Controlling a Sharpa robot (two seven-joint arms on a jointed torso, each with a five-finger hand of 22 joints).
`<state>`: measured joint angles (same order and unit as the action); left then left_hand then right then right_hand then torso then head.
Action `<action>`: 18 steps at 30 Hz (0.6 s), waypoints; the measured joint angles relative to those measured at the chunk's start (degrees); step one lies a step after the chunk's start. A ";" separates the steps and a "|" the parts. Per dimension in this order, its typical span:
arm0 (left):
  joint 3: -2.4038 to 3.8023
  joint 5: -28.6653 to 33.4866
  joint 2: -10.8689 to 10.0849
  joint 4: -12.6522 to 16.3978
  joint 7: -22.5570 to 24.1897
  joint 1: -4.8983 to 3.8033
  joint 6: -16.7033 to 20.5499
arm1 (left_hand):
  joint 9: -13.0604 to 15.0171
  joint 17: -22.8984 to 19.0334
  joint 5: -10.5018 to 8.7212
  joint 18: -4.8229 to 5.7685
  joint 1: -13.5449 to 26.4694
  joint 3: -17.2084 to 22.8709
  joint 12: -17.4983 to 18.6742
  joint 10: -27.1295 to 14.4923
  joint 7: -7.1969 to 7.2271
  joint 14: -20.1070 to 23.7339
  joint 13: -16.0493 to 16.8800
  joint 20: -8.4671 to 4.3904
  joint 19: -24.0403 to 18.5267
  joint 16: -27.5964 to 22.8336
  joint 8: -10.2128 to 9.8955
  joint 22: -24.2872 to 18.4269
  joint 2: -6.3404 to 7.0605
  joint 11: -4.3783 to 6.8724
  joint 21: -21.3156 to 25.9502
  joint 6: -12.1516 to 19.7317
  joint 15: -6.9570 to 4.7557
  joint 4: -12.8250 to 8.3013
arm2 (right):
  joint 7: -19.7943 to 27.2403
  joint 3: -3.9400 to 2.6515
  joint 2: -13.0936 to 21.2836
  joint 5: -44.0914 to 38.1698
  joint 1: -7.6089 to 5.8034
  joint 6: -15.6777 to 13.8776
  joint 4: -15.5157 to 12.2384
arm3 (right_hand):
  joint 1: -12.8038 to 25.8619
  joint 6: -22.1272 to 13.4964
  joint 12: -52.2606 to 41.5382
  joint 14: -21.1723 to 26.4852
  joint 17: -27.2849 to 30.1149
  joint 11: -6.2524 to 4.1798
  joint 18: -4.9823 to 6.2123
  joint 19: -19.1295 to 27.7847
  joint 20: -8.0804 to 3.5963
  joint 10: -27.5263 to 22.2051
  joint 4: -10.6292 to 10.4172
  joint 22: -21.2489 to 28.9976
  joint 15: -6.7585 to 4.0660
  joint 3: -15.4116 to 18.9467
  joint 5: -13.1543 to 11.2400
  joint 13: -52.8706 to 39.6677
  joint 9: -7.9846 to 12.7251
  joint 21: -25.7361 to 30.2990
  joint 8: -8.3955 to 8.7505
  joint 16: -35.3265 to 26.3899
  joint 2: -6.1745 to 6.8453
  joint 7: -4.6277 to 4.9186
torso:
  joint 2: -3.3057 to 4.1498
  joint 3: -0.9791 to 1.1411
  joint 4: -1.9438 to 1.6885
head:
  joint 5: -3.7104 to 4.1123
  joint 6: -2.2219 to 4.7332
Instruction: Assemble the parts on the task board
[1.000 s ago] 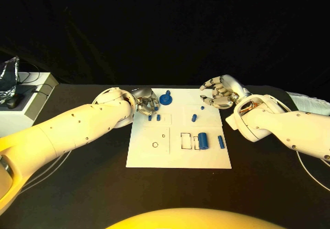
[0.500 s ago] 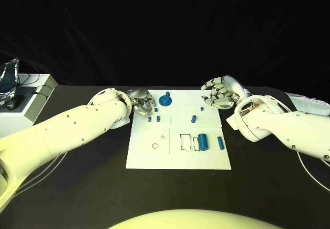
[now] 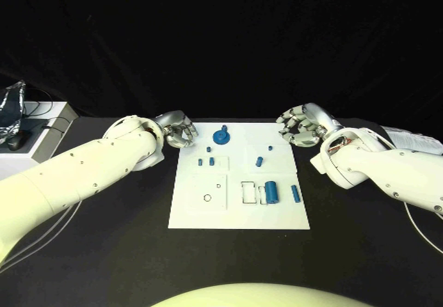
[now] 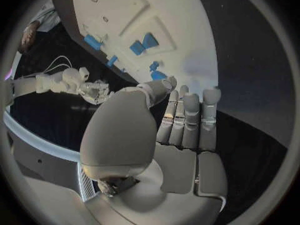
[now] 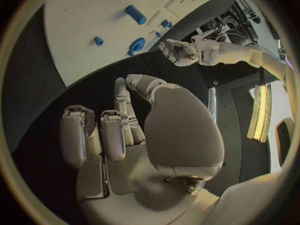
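While both hands hover empty, fingers loosely curled, at the task board's (image 3: 240, 214) far corners, the left hand (image 3: 177, 133) sits nearer the round blue part (image 3: 221, 135) standing just inboard of it; the right hand (image 3: 303, 125) is farther across.

A black bench (image 3: 111, 256) under dim light, a black curtain (image 3: 221, 57) as backdrop along its far edge, a white box (image 3: 32, 137) beside the bench at the left, a black cable (image 3: 41, 125) lying across its top, crumpled silvery material (image 3: 11, 105) above it
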<state>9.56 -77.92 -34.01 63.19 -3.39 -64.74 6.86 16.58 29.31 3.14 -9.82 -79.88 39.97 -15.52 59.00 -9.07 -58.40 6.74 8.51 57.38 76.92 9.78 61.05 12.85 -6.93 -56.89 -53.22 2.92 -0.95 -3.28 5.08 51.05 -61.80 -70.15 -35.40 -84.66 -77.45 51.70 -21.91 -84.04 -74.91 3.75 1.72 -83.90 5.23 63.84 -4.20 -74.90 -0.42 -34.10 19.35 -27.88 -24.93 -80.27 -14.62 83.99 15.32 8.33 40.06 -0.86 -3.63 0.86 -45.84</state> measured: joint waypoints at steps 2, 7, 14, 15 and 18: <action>0.46 4.39 -1.19 0.49 1.94 0.00 1.58 | 0.16 -2.29 0.00 -0.39 0.19 0.06 -1.08 0.83 -0.98 1.64 0.41 -0.13 -2.87 -2.07 0.65 -2.29 -0.42 0.14 3.12 -0.98 -0.14 0.07 | 0.15 0.00 -0.05 -1.06 0.00 1.10 1.03 | 0.00 0.29 2.24 0.00 0.00 0.40 0.00 0.00 0.00 0.40 0.35 0.00 0.00 -0.05 -0.96 1.92 0.17 0.00 0.38 0.00 0.00 -0.06 | -0.07 0.01 0.00 | 0.12 0.12; 1.06 17.33 -4.36 2.40 6.30 0.23 3.50 | 0.09 -4.45 0.00 -0.39 0.73 -1.12 -3.06 0.93 -1.08 3.58 1.23 -0.01 -4.93 -5.11 0.67 -4.17 -0.94 0.07 6.09 -1.07 -0.02 0.73 | 0.21 -0.01 -0.44 -5.14 0.00 3.89 3.27 | 0.00 1.09 5.39 0.00 0.00 0.35 0.00 0.00 0.00 0.75 0.50 0.00 0.00 0.10 -2.63 4.58 0.39 0.00 0.91 0.00 0.00 0.13 | -0.31 0.02 0.01 | 0.68 0.28; 2.32 37.97 -10.32 8.29 10.90 3.76 3.50 | -0.17 -10.55 0.00 -0.39 3.00 -4.44 -6.83 0.28 -1.39 9.20 2.70 1.32 -9.94 -17.04 1.54 -11.82 -0.63 0.07 17.95 -0.74 0.90 3.28 | -0.78 0.02 -2.09 -16.30 0.01 8.45 6.40 | 0.32 1.69 10.19 0.00 0.00 0.90 0.00 0.00 0.01 0.23 0.49 -0.05 0.00 0.12 -4.62 8.50 0.78 2.12 2.07 0.00 0.32 0.14 | -0.91 -0.13 -0.16 | 3.73 0.51; 2.65 40.08 -10.98 9.20 11.32 4.29 3.33 | -0.17 -11.88 0.00 -0.38 2.99 -4.73 -6.82 0.28 -1.39 9.20 2.52 1.68 -10.68 -20.01 1.74 -13.60 -0.63 0.07 20.47 -0.74 0.90 3.57 | -1.01 0.02 -2.42 -17.82 0.01 8.93 6.81 | 0.40 1.80 10.93 0.13 0.00 1.12 0.00 0.00 0.01 0.02 0.39 -0.05 0.13 0.22 -4.98 9.16 0.78 2.70 2.36 0.00 0.40 0.24 | -0.99 -0.15 -0.19 | 4.06 0.51; 4.04 46.29 -13.22 12.77 12.83 6.10 2.37 | -0.05 -15.64 0.00 -0.38 3.14 -4.73 -3.07 1.34 -1.29 8.07 0.21 2.81 -11.29 -30.33 2.39 -19.52 -0.48 -0.29 28.34 -0.84 1.88 4.69 | -1.82 0.04 -3.69 -22.44 0.02 10.26 8.43 | 0.31 2.14 12.65 0.00 0.00 1.53 0.89 -0.22 0.23 -0.60 0.49 -0.05 0.44 0.61 -5.04 10.81 0.92 4.26 2.75 0.00 0.76 0.49 | -1.22 -0.25 -0.27 | 4.98 0.51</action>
<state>13.60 -31.63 -47.24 75.96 9.44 -58.63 9.24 16.53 13.67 3.14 -10.20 -76.74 35.24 -18.59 60.34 -10.37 -50.33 6.95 11.32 46.08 46.59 12.17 41.52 12.37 -7.22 -28.55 -54.06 4.80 3.74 -5.11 5.13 47.35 -84.24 -70.13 -25.13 -76.23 -77.14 53.84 -9.26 -84.04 -74.91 5.28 2.61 -84.12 5.46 63.23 -3.70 -74.95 0.02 -33.49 14.31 -17.07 -24.00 -76.01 -11.87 83.99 16.08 8.82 38.84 -1.11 -3.90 5.84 -45.33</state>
